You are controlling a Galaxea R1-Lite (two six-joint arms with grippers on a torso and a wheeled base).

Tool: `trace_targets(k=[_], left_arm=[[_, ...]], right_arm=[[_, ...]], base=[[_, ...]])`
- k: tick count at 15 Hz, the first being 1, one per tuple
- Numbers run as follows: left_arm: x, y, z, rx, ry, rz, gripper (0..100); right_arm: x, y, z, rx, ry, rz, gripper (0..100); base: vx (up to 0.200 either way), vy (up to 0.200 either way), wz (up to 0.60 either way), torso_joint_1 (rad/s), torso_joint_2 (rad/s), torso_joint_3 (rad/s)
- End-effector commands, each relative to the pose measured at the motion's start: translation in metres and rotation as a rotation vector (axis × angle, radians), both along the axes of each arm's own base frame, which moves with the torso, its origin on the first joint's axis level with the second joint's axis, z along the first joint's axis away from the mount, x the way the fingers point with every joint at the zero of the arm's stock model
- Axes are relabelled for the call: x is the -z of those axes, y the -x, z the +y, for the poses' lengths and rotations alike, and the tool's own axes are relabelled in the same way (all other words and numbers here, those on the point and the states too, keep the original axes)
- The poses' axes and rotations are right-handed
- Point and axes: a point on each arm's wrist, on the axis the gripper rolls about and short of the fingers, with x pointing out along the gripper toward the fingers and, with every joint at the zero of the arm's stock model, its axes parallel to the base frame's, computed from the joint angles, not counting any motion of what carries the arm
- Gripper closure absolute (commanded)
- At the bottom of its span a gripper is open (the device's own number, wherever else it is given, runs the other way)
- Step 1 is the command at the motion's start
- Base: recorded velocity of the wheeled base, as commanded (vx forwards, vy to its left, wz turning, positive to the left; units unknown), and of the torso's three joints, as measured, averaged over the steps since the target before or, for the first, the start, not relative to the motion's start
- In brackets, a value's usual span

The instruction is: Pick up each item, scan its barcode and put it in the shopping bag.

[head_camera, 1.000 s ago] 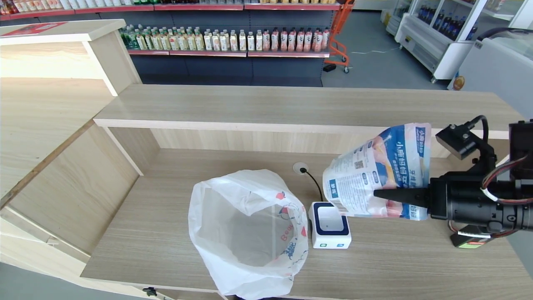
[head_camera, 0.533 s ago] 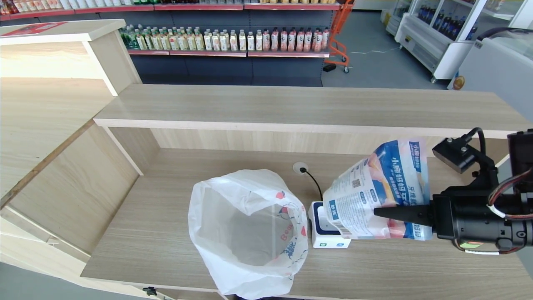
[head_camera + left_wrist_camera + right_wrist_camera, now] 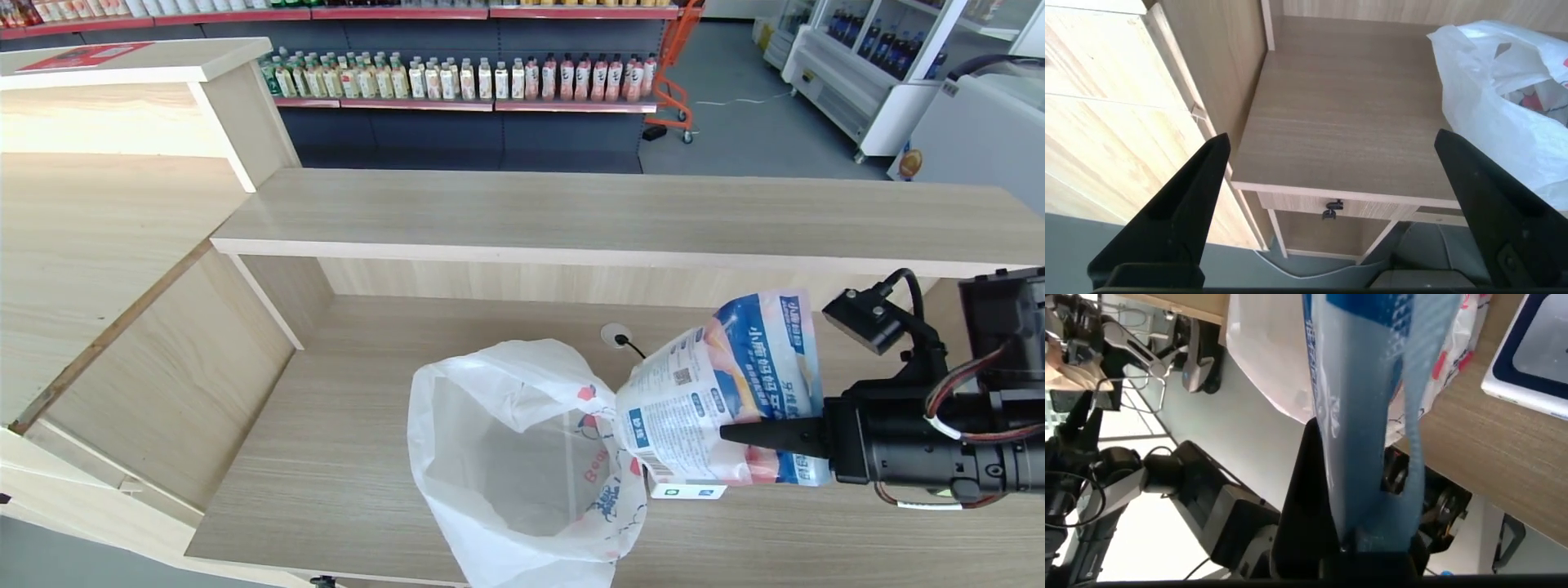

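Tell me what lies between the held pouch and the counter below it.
The scanner: in the head view its white front edge peeks out under the pouch, resting on the counter.

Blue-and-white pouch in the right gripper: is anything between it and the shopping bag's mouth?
Nothing visible. The blue-and-white printed pouch, clamped by the right gripper, hangs over the white scanner, beside the open mouth of the white plastic shopping bag.

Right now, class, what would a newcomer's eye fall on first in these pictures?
The blue-and-white pouch, clamped in the right gripper over the scanner on the counter. Next, the open white bag standing just to the pouch's left, mouth up.
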Motion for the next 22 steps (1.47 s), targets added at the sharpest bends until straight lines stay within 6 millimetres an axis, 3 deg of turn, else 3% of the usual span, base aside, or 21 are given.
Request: trace_targets(k=[1, 6, 14, 15, 18, 22], left_arm=[[0.0, 0.0, 0.0, 0.0, 0.0, 0.0, 0], [0.0, 0.0, 0.0, 0.0, 0.0, 0.0, 0], [0.0, 0.0, 0.0, 0.0, 0.0, 0.0, 0], [0.0, 0.0, 0.0, 0.0, 0.0, 0.0, 0], [0.0, 0.0, 0.0, 0.0, 0.0, 0.0, 0], [0.0, 0.0, 0.0, 0.0, 0.0, 0.0, 0]], right_arm=[[0.012, -0.002, 0.006, -0.005, 0.032, 0.043, 100], [0.05, -0.02, 0.027, -0.015, 0.133, 0.149, 100], [0.097, -0.058, 0.065, -0.066, 0.129, 0.083, 100], [0.103, -0.062, 0.069, -0.066, 0.155, 0.079, 0], [0.101, -0.068, 0.072, -0.062, 0.135, 0.048, 0], [0.048, -0.061, 0.066, -0.002, -0.036, -0.026, 0]], base=[[0.0, 0.0, 0.0, 0.0, 0.0, 0.0], [0.0, 0.0, 0.0, 0.0, 0.0, 0.0], [0.0, 0.0, 0.0, 0.0, 0.0, 0.0], [0.0, 0.0, 0.0, 0.0, 0.0, 0.0], [0.0, 0.0, 0.0, 0.0, 0.0, 0.0], [0.0, 0.0, 0.0, 0.0, 0.0, 0.0]])
